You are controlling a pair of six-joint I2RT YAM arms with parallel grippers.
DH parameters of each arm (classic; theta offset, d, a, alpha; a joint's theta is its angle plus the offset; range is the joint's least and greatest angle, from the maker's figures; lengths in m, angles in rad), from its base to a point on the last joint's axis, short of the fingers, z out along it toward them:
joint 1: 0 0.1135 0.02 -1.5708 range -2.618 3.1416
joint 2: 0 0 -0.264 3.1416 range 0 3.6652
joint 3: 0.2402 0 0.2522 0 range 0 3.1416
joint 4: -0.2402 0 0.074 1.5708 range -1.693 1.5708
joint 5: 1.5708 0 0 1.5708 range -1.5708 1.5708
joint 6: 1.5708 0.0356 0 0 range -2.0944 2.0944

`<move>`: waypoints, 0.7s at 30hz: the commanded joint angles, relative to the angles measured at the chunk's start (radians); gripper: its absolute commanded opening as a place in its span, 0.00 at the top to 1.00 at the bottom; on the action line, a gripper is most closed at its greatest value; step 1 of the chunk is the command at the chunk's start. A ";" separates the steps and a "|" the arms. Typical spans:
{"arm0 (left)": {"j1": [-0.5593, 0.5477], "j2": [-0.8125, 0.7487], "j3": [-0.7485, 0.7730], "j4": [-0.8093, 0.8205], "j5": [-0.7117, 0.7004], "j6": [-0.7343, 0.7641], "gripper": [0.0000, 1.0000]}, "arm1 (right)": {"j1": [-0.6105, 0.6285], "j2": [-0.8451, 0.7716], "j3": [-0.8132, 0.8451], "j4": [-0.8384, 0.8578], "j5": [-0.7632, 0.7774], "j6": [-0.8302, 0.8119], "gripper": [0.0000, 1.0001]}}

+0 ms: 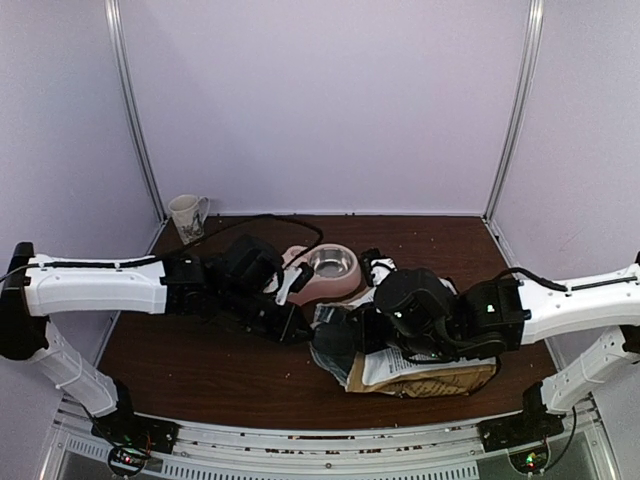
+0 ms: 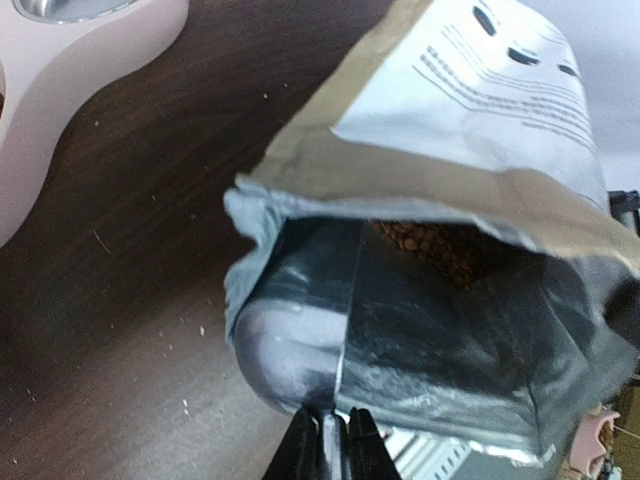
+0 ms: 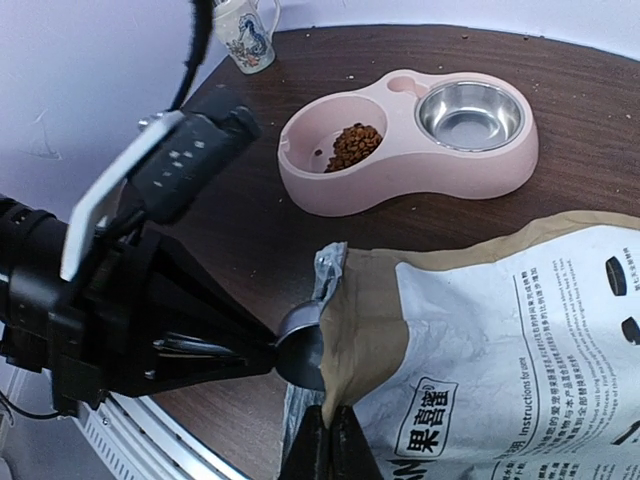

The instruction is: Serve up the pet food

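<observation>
The pet food shows as reddish-brown kibble inside the open tan paper bag, and a small heap lies in the left compartment of the pink double bowl. My left gripper is shut on the handle of a metal scoop, whose bowl sits at the bag's mouth. My right gripper is shut on the bag's open edge and holds it up. In the top view the bag lies front right, and both grippers meet at its mouth.
The bowl's right compartment holds an empty steel dish. A white patterned mug stands at the back left corner. Crumbs are scattered on the dark wooden table. Purple walls enclose the table.
</observation>
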 commanded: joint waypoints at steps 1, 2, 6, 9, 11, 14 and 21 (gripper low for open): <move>-0.028 0.176 0.148 0.067 -0.269 -0.005 1.00 | 0.012 -0.023 0.071 -0.076 0.082 -0.007 1.00; -0.032 0.214 0.171 0.098 -0.245 -0.005 1.00 | 0.012 -0.041 0.059 -0.069 0.083 -0.005 1.00; -0.044 0.362 0.236 0.251 -0.124 -0.001 1.00 | 0.007 -0.109 0.006 -0.003 0.048 0.014 1.00; -0.054 0.452 0.294 0.341 -0.032 0.036 1.00 | 0.000 -0.120 0.007 0.011 -0.003 0.036 1.00; -0.062 0.494 0.324 0.405 0.042 0.064 1.00 | -0.003 -0.126 0.004 0.032 -0.040 0.051 1.00; -0.065 0.518 0.334 0.490 0.131 0.081 1.00 | -0.010 -0.136 -0.003 0.033 -0.062 0.079 1.00; -0.065 0.543 0.362 0.490 0.311 0.190 1.00 | -0.024 -0.209 -0.068 0.058 -0.090 0.115 1.00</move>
